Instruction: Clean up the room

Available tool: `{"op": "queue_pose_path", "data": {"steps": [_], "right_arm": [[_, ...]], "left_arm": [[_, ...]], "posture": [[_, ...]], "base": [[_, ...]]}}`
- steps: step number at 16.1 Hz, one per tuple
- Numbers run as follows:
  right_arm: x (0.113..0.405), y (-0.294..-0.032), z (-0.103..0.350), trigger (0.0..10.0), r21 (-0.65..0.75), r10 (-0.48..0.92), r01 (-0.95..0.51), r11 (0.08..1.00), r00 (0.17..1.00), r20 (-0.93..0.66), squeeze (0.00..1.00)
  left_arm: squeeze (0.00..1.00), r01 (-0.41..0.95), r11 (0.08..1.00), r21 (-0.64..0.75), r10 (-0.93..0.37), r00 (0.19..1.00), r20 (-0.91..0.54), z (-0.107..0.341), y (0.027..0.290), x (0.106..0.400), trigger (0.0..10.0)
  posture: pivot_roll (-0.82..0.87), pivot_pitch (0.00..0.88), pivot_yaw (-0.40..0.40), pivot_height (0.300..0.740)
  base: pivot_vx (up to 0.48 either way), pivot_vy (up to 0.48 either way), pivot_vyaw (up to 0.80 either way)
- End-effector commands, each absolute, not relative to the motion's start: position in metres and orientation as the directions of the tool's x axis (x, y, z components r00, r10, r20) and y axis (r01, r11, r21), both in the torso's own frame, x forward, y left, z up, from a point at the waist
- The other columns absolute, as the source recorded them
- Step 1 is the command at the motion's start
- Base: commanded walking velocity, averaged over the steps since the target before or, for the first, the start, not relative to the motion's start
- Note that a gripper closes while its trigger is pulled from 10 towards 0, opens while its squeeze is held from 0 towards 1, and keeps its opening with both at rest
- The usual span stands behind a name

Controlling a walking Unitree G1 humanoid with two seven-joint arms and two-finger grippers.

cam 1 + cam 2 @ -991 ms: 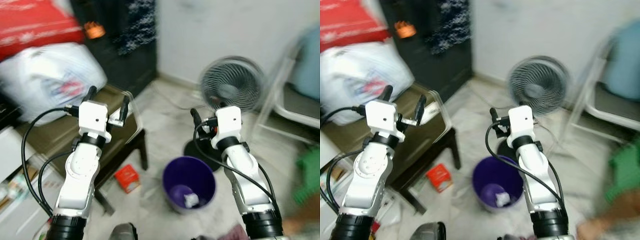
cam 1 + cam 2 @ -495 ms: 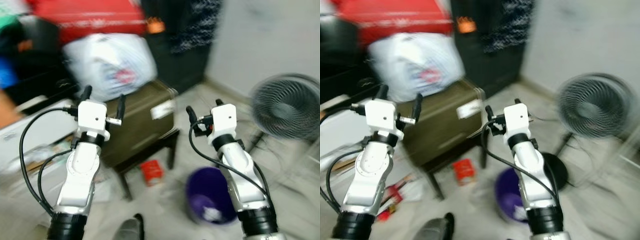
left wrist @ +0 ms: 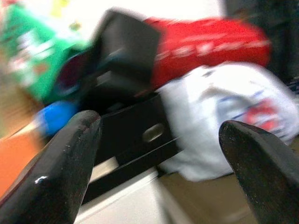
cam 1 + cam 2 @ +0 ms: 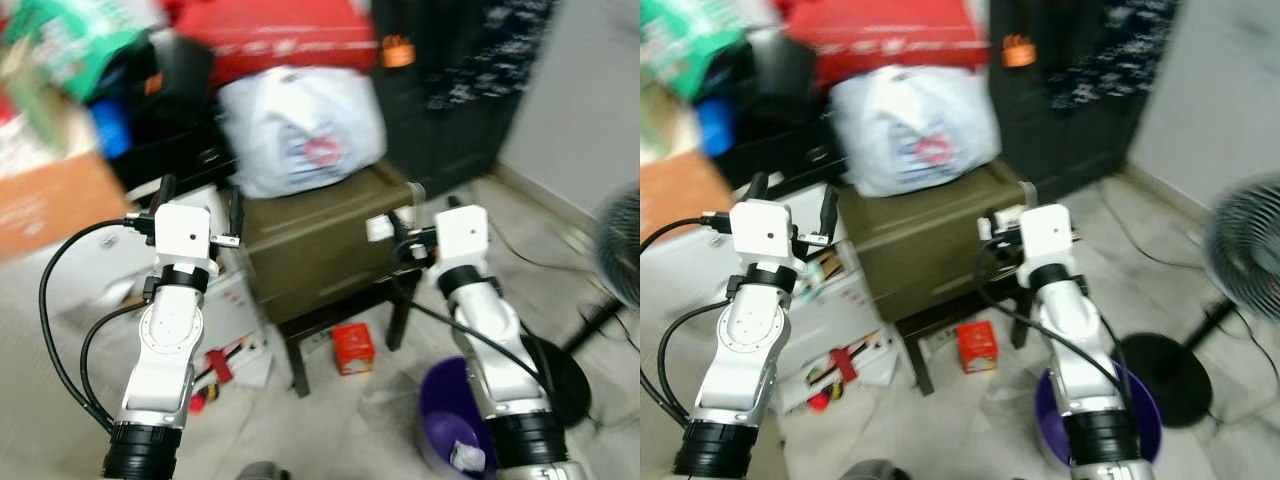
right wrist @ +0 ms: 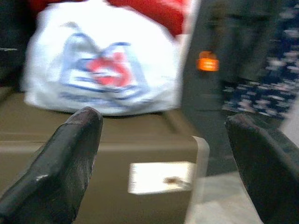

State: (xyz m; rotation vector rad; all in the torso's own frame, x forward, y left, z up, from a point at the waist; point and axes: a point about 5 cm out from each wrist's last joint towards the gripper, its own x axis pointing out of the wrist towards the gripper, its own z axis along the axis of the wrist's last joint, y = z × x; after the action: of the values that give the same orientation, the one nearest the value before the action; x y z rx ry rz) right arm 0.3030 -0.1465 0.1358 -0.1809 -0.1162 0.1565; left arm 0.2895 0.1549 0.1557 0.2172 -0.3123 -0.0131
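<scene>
View has swung left since a second ago: fan (image 4: 622,235) now at the right edge, purple bin (image 4: 462,420) down at lower right, olive suitcase (image 4: 325,240) centred. That's camera turn, not objects moving.

Left gripper (image 4: 196,200) and right gripper (image 5: 163,154) both raised ahead, fingers spread wide, nothing held. Right one is just in front of the suitcase corner with the white tag (image 5: 160,177).

Cleanup targets as I read it: small red box (image 4: 353,349) on the floor under the dark table (image 4: 340,315) carrying the suitcase; papers and red bits (image 4: 228,362) by the white drawer unit (image 4: 232,300). Bin has a crumpled white scrap (image 4: 462,456) inside.

Risks:
- frames are motion-blurred, so localising the red box now is likely unreliable
- right arm is close to the suitcase; more turning could clip it
- bin sits near the robot's feet and could be kicked over

Floor is pale tile, cluttered. White plastic bag (image 4: 300,130) rests on the suitcase, red bag (image 4: 270,35) above it, dark cabinet (image 4: 450,90) behind.
</scene>
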Motion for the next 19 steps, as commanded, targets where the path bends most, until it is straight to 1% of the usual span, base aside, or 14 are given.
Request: {"op": "queue_pose_path", "data": {"steps": [1,5,8,19], "right_arm": [[0.305,-0.137,0.139,10.0,-0.181,0.191,-0.168,0.969,0.975,0.116,0.00],[0.305,-0.137,0.140,10.0,-0.182,0.186,-0.163,0.970,0.975,0.120,0.00],[0.305,-0.139,0.139,10.0,-0.188,0.167,-0.143,0.972,0.979,0.120,0.00],[0.309,-0.139,0.139,10.0,-0.210,0.166,-0.138,0.968,0.979,0.121,0.00]], "left_arm": [[0.00,-0.043,0.975,0.219,-0.025,0.954,0.299,0.155,0.161,0.289,10.0],[0.00,-0.031,0.974,0.225,-0.039,0.953,0.300,0.155,0.159,0.290,10.0],[0.00,0.012,0.976,0.219,-0.080,0.948,0.307,0.156,0.154,0.289,10.0],[0.00,0.053,0.974,0.218,-0.121,0.943,0.311,0.155,0.150,0.287,10.0]], "posture": [[0.00,0.000,0.050,0.740],[-0.01,0.000,0.051,0.740],[-0.01,0.000,0.051,0.740],[-0.01,0.000,0.043,0.740]], "base": [[0.000,0.000,0.80],[0.000,0.000,0.80],[0.000,0.000,0.00],[0.312,0.000,0.00]]}}
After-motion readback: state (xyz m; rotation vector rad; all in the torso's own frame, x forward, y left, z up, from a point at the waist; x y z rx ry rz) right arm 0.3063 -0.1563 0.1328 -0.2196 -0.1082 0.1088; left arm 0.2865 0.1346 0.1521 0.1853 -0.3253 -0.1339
